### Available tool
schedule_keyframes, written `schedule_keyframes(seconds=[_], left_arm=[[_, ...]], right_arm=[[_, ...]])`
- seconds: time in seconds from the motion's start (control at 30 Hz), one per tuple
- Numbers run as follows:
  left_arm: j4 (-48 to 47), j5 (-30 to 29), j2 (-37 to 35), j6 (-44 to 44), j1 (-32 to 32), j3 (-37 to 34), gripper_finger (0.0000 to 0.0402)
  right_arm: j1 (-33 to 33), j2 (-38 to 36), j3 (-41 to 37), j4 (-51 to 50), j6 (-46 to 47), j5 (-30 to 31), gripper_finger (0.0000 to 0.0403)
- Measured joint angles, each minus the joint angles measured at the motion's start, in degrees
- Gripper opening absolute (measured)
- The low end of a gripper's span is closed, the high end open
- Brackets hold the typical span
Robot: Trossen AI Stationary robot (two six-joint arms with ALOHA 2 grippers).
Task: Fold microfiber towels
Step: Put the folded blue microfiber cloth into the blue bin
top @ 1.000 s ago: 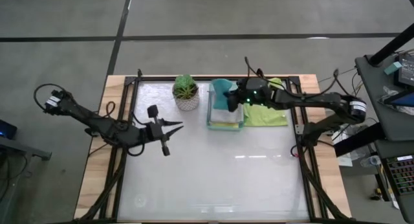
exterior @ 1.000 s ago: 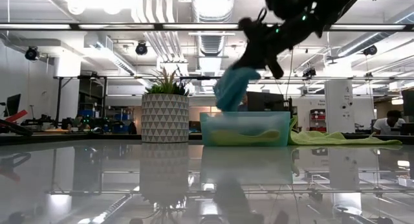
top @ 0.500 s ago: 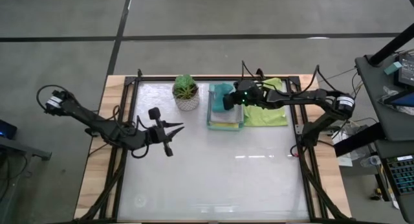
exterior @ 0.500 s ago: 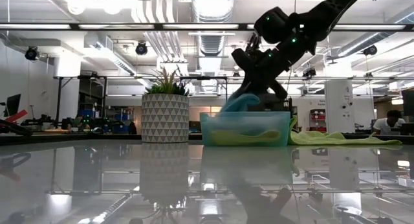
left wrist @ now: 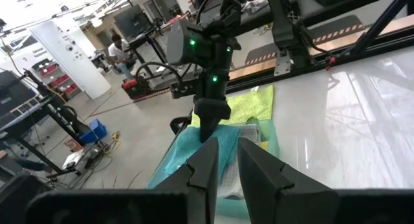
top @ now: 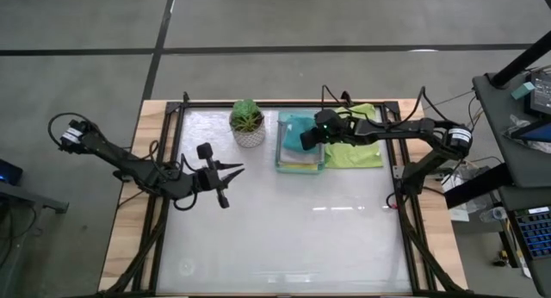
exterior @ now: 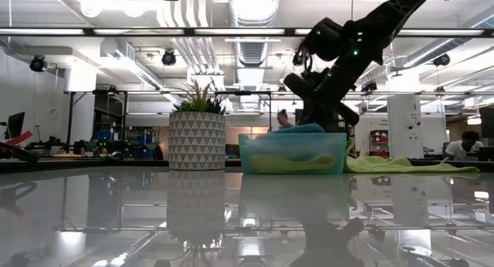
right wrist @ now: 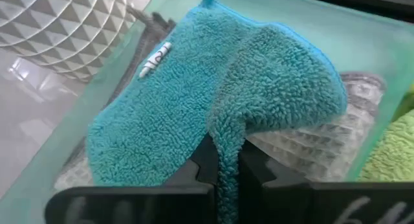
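Overhead, the right gripper (top: 306,136) reaches over the mint-green tray (top: 281,163) at the far side of the table (top: 284,229), its fingers pinched tight on a fold of the teal towel (top: 297,125). Seen from the right wrist, the teal towel (right wrist: 194,114) drapes into the tray (right wrist: 362,43), bunched up where the dark fingers (right wrist: 208,160) squeeze it, with a pale grey towel (right wrist: 310,143) lying under it and a white tag showing on its upper face. At table height, the teal towel (exterior: 297,129) humps just above the tray's rim (exterior: 292,137), and the right gripper (exterior: 315,113) comes down onto it from above. Just beside the tray, on the right arm's side, a lime green towel (top: 355,152) lies spread flat on the table. A potted plant (top: 248,121) stands near the tray on the other side. Meanwhile the left gripper (top: 232,170) waits well apart over the left part of the table, its fingers (left wrist: 210,166) nearly together with a narrow gap and nothing between them.
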Motion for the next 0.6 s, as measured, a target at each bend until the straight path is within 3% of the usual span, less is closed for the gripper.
schedule_keyframes(seconds=[0.23,0.6], left_arm=[[0.1,0.0,0.0,-0.1,0.0,0.0,0.0044],[0.2,0.0,0.0,-0.1,0.0,-0.2,0.0044]], right_arm=[[0.0,0.0,0.0,0.9,-1.2,0.2,0.0025],[-0.5,0.0,4.2,-4.6,-3.1,0.6,0.0145]])
